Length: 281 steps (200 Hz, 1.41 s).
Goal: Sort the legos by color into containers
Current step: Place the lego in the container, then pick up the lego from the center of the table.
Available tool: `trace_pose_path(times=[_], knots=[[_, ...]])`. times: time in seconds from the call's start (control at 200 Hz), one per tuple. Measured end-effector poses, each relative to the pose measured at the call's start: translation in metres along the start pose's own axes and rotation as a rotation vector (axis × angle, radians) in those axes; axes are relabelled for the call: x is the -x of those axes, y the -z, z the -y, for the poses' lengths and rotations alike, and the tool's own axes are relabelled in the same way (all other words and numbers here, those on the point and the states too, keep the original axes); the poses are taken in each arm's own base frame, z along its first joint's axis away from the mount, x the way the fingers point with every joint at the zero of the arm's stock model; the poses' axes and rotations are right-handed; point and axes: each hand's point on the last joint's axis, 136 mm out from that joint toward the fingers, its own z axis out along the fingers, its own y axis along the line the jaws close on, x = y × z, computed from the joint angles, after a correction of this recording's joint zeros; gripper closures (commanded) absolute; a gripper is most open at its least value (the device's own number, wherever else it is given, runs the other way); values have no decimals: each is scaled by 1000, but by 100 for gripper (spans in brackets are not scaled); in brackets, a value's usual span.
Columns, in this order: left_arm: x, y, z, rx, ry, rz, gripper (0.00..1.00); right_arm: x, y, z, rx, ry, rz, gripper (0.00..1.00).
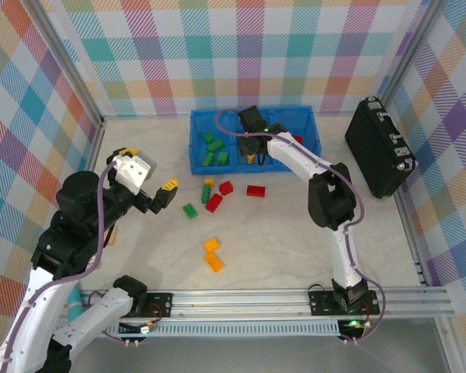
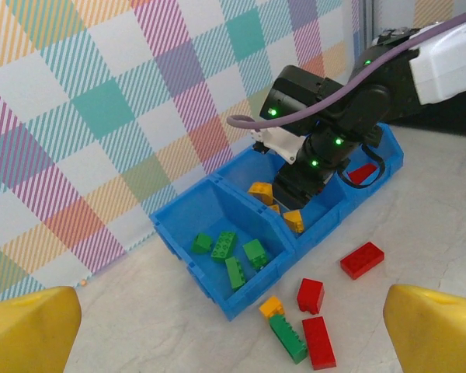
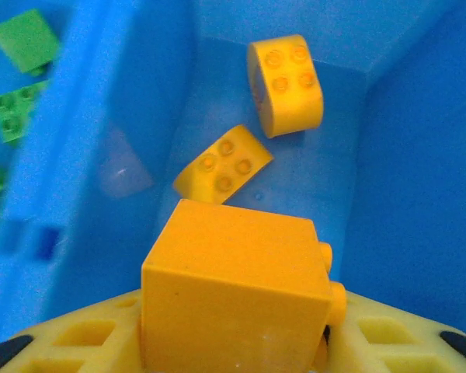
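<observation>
— So, how is the orange brick expected to handle?

— It is judged light and rigid. It is hard plastic with smooth sides, a little slippery and not fragile. It is best taken across two flat opposite sides with the studs left free, but here the studs are turned toward one finger.

— And where is it?

— It is seen between the fingers of the right hand, over the middle compartment of the blue tray, which stands at twelve o'clock on the table. How firmly it is pressed, if at all, cannot be told.

— What lies beneath?

— Two more orange bricks are seen on the compartment floor, at twelve and eleven o'clock from this one. Green bricks are gathered in the compartment at nine o'clock.

— And the other hand?

— The left hand is spread to its full width at nine o'clock on the table, and nothing is held or touched by it. Loose bricks, among them a red brick, are left at six o'clock from the tray.
</observation>
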Motion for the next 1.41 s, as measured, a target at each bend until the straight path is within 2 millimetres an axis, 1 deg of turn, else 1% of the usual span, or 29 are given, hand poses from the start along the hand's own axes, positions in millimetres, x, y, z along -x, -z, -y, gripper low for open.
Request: trace_pose_path(times=[0.08, 0.155, 0.26, 0.345, 0.41, 0.525, 0.62, 0.765, 0.83, 0.915, 0.955, 1.0, 1.05, 1.145, 1.215, 1.315, 1.405], knots=[[0, -1, 0, 0, -4, -1, 0, -1, -13, 7, -12, -5, -12, 45], [0, -1, 0, -1, -8, -2, 0, 1, -18, 11, -16, -8, -15, 41], [0, -1, 0, -1, -9, -2, 0, 5, -16, 12, -10, -14, -7, 38], [0, -2, 0, -1, -8, -4, 0, 10, -14, 11, -5, -17, 3, 41], [1, -3, 0, -2, -8, -4, 0, 10, -14, 10, 2, -17, 2, 40], [1, -3, 0, -2, -8, -5, 0, 5, -10, 7, 25, -18, -17, 36], [1, -3, 0, -2, -8, -4, 0, 0, 7, 8, 44, -42, -35, 34], [1, -2, 0, -5, -8, -1, 0, 10, 54, 12, 78, -103, -9, 33], [3, -1, 1, -7, -9, 6, 0, 9, 72, 13, 95, -135, 0, 33], [5, 1, 1, -7, -10, 22, 0, -7, 86, 15, 102, -180, -18, 33], [6, 2, 2, -9, -10, 33, 0, -21, 87, 15, 98, -200, -45, 33], [6, 3, 2, -11, -11, 41, 0, -38, 84, 15, 91, -219, -78, 33], [5, 3, 4, -16, -11, 47, 0, -61, 79, 12, 81, -244, -126, 32], [5, 3, 5, -19, -11, 58, 0, -102, 68, 4, 58, -271, -219, 30], [4, 3, 6, -21, -12, 63, 0, -124, 62, -2, 46, -294, -264, 28], [2, 3, 9, -28, -13, 70, 0, -140, 58, -9, 49, -327, -292, 28], [1, 4, 11, -35, -14, 74, 0, -143, 54, -15, 65, -357, -289, 27]])
